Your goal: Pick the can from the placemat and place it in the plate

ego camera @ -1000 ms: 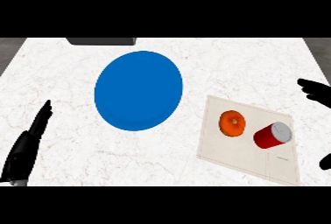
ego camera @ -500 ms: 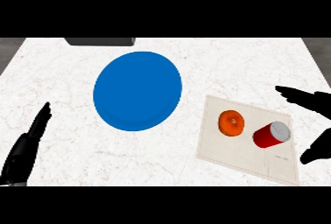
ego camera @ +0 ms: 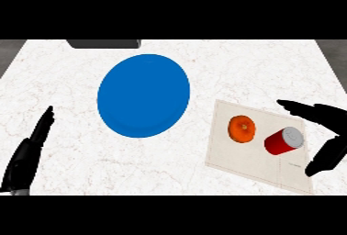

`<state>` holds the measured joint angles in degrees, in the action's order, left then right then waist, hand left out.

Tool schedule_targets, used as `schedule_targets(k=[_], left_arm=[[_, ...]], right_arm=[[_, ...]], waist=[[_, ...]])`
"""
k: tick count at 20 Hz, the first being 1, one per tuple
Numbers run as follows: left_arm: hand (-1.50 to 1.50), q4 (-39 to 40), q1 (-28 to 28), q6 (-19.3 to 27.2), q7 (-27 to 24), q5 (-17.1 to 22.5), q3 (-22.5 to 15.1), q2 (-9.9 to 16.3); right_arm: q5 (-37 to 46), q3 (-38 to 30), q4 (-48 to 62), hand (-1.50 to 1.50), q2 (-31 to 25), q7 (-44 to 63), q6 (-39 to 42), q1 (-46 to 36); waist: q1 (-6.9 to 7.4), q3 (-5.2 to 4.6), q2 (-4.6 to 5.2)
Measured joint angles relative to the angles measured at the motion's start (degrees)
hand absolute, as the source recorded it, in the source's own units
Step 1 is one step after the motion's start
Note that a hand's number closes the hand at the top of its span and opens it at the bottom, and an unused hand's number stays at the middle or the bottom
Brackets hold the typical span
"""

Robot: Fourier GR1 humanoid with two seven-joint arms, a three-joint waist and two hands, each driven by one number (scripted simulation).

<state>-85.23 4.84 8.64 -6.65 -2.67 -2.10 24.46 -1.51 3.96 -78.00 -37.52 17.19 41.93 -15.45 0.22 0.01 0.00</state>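
A red can (ego camera: 282,141) with a grey lid stands upright on the pale placemat (ego camera: 230,159) at the right of the counter. Beside it on the mat sits an orange fruit (ego camera: 242,128). A blue plate (ego camera: 143,95) lies in the middle of the counter, left of the mat. My right hand (ego camera: 327,120) is open around the can's right side, fingers stretched above it and thumb (ego camera: 322,158) below it, not touching it. My left hand (ego camera: 28,153) rests open at the lower left, fingers pointing up.
A dark object (ego camera: 103,43) lies at the counter's far edge, upper left. White marble counter surrounds the plate and mat.
My right hand has moved left from the right edge toward the can, and its fingers and thumb now bracket it. The left hand, can and fruit have not moved.
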Motion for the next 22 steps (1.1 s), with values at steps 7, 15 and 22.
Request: schedule_targets(k=[7,15,22], left_arm=[[0.00,0.60,0.23,-2.80,-1.37,-1.52,3.20,-1.43],[0.00,0.87,0.09,-4.55,-1.91,-3.63,4.86,-3.64],[0.00,0.21,-0.82,-6.18,-1.31,-4.73,4.84,-4.47]], right_arm=[[5.82,-1.54,1.89,-1.50,4.39,-1.44,1.02,-0.08],[11.59,-2.82,5.51,1.50,8.23,-8.35,0.32,0.01],[18.70,-0.42,9.33,1.50,10.33,-13.33,-2.31,-7.95]], waist=[[-0.02,0.00,-0.01],[-0.04,0.01,0.01],[2.11,0.10,0.55]])
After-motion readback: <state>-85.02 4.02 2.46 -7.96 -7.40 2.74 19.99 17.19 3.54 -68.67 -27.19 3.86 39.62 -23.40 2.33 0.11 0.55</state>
